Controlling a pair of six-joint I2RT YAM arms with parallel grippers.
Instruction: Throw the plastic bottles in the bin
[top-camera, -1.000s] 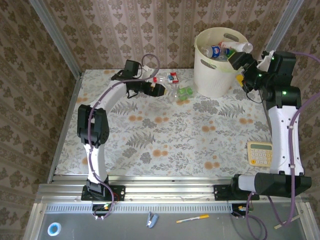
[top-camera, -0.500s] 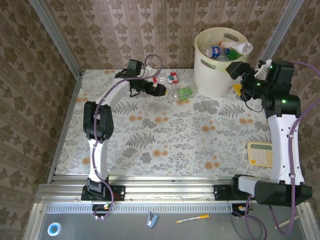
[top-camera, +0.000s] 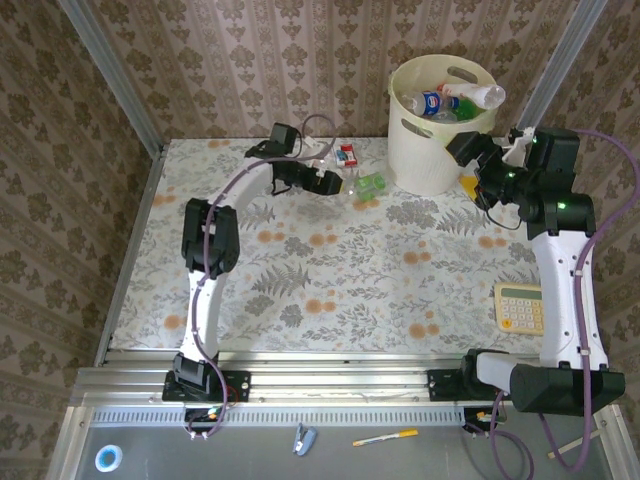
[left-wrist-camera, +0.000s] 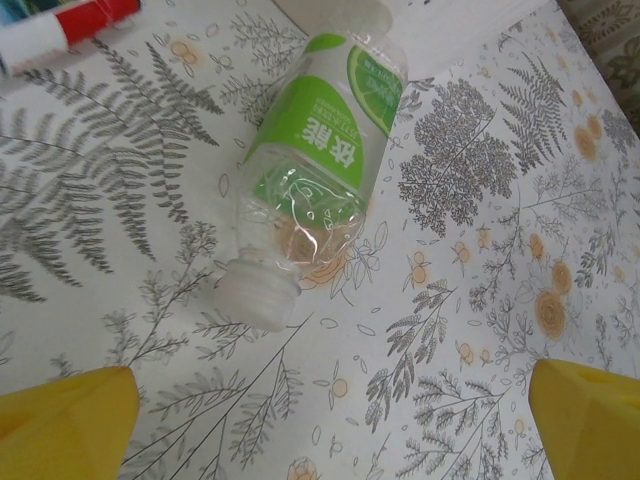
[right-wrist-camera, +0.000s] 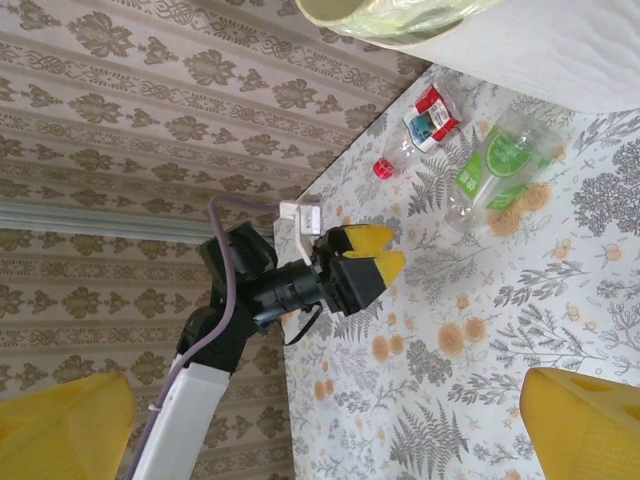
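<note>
L tool (left-wrist-camera: 330, 430) hung w/ jaws spread wide, empty, just short of the crushed clear plastic bottle w/ green label (left-wrist-camera: 320, 150), which lay capped on the floral tabletop (top-camera: 350, 270) near the tall cream-white round plastic bin (top-camera: 425, 155). R tool (right-wrist-camera: 325, 425) was likewise released (nothing between its fingers), beside the bin. Several discarded bottles (top-camera: 435, 101) lay inside it.

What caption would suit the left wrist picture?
Open left tool above a green-label bottle lying on the floral table.
</note>
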